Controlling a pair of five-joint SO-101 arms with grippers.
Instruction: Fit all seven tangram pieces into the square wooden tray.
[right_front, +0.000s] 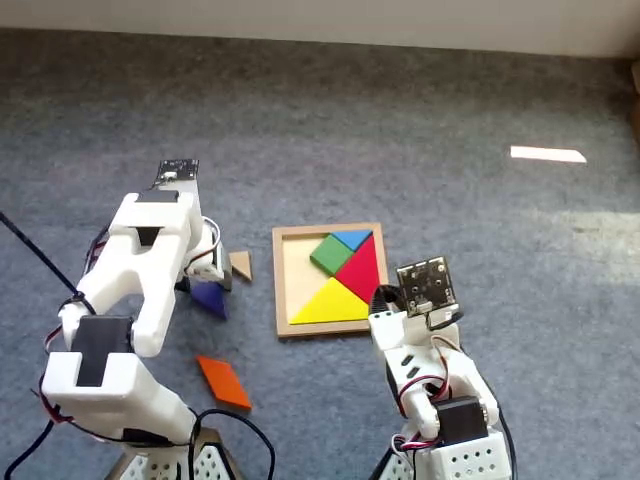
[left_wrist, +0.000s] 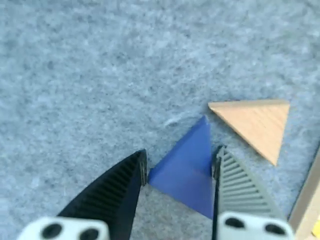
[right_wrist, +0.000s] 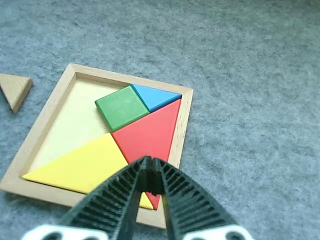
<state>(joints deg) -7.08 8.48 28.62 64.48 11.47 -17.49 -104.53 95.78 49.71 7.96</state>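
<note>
Grey carpet (right_front: 480, 100) is serving as the work surface, w/ the square wooden tray (right_front: 278, 290) sitting in the middle between the two arms. Task is looking a bit over half done: 4 of 7 pcs are lying in the tray. The yellow triangle (right_front: 330, 302) is lying along the near side, the red triangle (right_front: 358, 270) on the right, and the green square (right_front: 331, 255) and light blue triangle (right_front: 352, 239) toward the far right corner. Tray's left part is showing bare wood, prob. room for the rest. 3 pcs are waiting outside, all left of the tray: the wooden triangle (left_wrist: 257, 122) just beside its left wall, the dark blue triangle (left_wrist: 187, 175) a bit nearer and further left, and the orange parallelogram (right_front: 224, 382) well apart, near-left. Left gripper (left_wrist: 180, 155) is straddling the dark blue triangle, jaws approx. half open, fingers (left_wrist: 125, 185) on opposite sides of it, can't tell whether it's gripping it yet. Can't tell either whether that piece is resting on the carpet or barely off it. Right gripper (right_wrist: 150, 172) is hovering over the tray's near right corner above the red triangle's tip, jaws closed tip to tip, holding nothing.
</note>
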